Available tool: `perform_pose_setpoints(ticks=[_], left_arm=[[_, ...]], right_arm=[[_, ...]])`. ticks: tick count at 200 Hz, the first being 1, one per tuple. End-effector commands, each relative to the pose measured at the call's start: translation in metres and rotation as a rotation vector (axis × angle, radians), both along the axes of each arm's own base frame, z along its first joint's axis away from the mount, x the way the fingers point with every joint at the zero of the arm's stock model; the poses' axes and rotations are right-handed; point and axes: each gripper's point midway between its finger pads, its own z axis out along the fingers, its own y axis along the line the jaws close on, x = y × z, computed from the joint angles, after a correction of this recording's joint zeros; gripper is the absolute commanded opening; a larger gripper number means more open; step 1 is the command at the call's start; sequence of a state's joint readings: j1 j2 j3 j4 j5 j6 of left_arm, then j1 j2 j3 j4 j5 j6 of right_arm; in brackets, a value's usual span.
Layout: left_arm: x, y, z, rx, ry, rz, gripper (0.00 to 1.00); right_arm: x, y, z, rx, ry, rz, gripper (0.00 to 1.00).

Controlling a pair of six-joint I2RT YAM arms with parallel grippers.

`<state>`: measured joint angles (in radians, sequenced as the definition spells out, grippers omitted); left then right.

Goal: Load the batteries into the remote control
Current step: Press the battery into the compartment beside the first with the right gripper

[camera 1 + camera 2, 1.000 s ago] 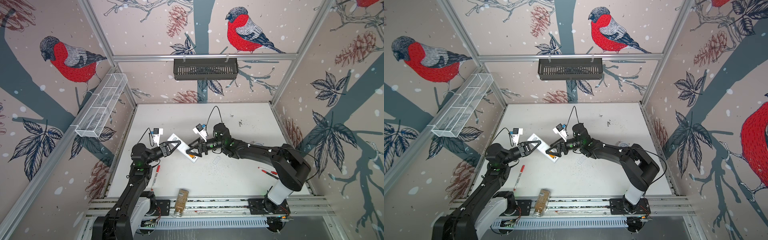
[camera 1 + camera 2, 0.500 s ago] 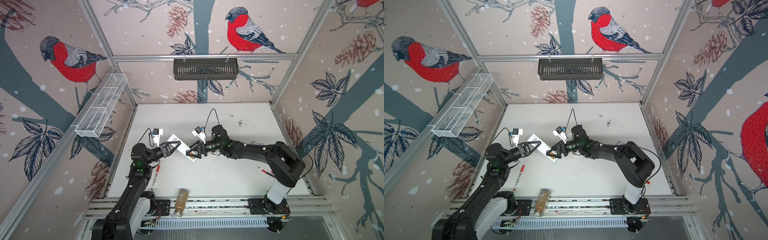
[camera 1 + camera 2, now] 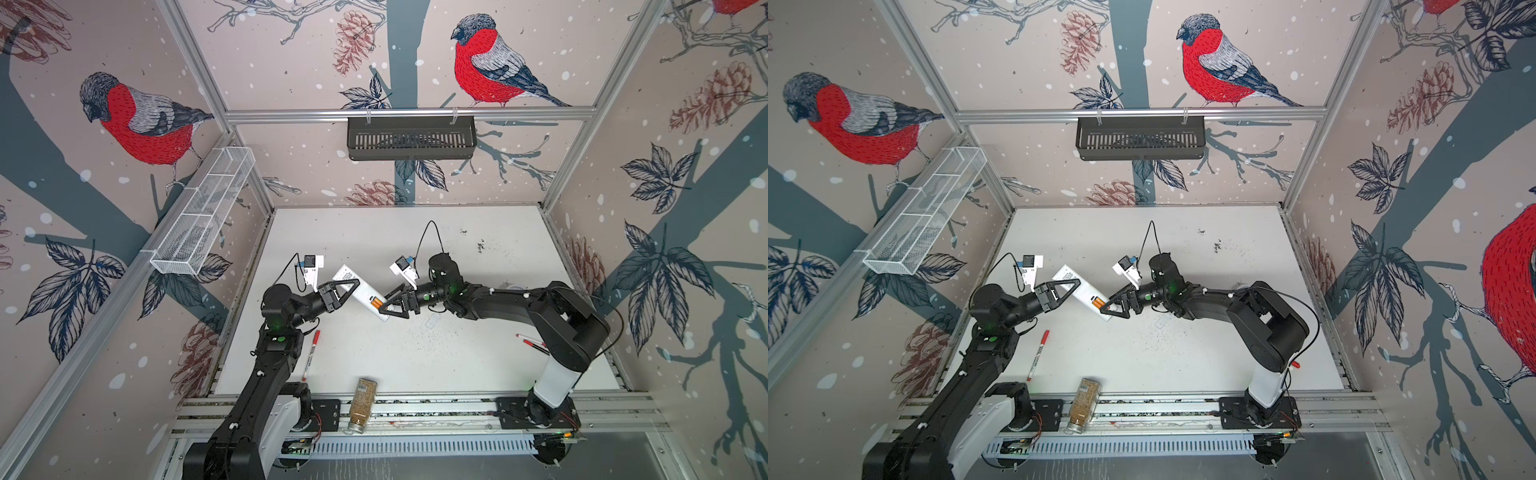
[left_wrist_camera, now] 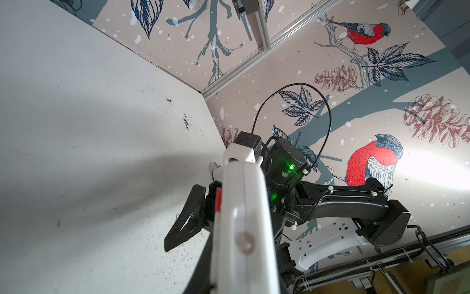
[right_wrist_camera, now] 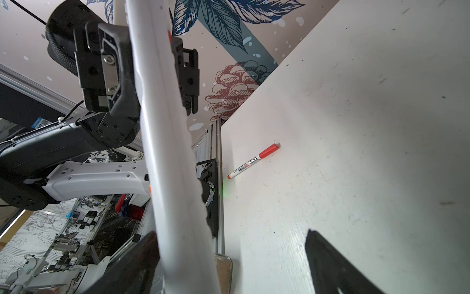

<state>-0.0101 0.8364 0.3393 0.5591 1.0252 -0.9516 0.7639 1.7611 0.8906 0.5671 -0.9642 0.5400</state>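
Gripping the remote control (image 3: 360,291) near its upper end, the left gripper (image 3: 347,286) is clenched and holds it tilted above the table (image 3: 374,357), orange batteries (image 3: 376,302) showing in the uncovered bay at its lower end, which the right gripper (image 3: 384,305) straddles with jaws spread (grasping nothing). A nudge from those jaws could twist the remote or spill the batteries. Since a second ago, the right elbow (image 3: 569,316) has drawn inward.

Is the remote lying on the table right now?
No, the left gripper is shut on the remote and holds it tilted in the air, off the table.
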Motion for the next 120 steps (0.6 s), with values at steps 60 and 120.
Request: perform_pose_setpoints(ticks=[60,120], left_arm=[[-0.017,-0.009,0.015,-0.016,-0.048,-0.109,0.00],[-0.019,-0.009,0.017,-0.007,-0.053,-0.110,0.00]], right_arm=[[0.026,0.005,-0.002,-0.032,-0.017,-0.091,0.89],[0.037,0.011,-0.005,-0.049,-0.022,-0.101,0.89]])
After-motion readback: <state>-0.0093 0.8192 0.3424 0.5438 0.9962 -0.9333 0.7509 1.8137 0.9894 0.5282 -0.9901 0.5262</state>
